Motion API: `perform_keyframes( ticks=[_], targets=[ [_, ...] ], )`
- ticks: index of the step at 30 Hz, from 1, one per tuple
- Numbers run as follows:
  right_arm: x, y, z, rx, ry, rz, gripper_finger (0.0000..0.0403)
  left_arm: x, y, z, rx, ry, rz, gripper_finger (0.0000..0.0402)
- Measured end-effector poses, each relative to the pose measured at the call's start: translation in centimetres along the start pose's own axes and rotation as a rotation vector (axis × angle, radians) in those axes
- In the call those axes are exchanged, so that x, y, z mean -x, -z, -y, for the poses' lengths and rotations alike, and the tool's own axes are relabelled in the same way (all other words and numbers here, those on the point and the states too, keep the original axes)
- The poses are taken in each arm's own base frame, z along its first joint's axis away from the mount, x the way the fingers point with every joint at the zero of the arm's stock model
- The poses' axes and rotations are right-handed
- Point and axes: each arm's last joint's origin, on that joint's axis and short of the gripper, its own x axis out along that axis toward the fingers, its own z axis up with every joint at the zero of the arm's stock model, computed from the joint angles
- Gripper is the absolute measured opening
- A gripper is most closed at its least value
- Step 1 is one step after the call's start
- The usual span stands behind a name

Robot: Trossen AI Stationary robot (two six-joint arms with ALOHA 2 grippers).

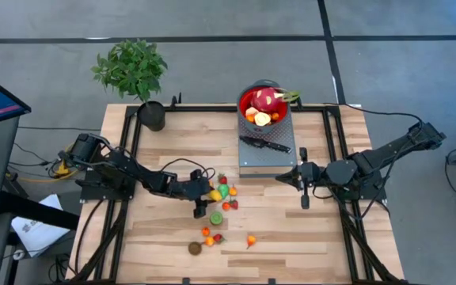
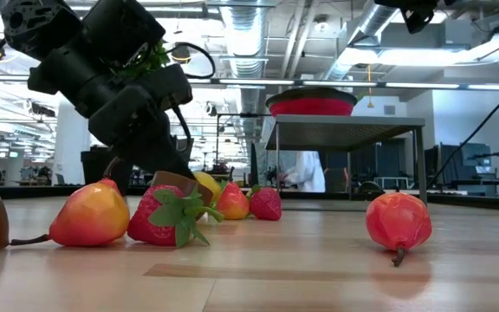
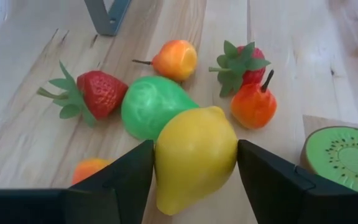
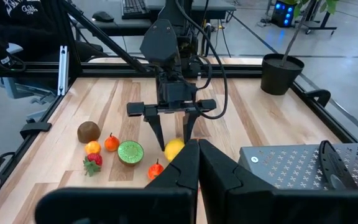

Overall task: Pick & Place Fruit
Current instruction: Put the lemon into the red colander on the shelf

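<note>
- My left gripper (image 3: 194,165) pinches the yellow lemon (image 3: 194,155) low on the surface (image 1: 291,229).
- Judging it light, hard, slick: squeeze across the belly.
- Beyond, green pear (image 3: 151,106), strawberry (image 3: 101,93).
- Right gripper (image 1: 304,194) pressed together, waiting.

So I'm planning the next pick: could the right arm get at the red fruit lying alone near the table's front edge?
Probably yes. The red fruit lies apart from the cluster, with bare table around it, and the shut right gripper hangs nearby with nothing between them.
</note>
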Motion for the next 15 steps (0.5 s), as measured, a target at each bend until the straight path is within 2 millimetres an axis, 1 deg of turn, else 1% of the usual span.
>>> perform_keyframes(
  ticks=[5,15],
  targets=[
    [0.00,0.00,0.00,0.000,0.000,0.000,0.0000,0.00,-0.04,0.01,0.008,0.001,0.005,0.0219],
    [0.00,0.04,0.01,0.002,0.001,-0.004,0.0000,0.00,-0.06,-0.01,0.124,-0.006,0.008,0.0218]
  ],
)
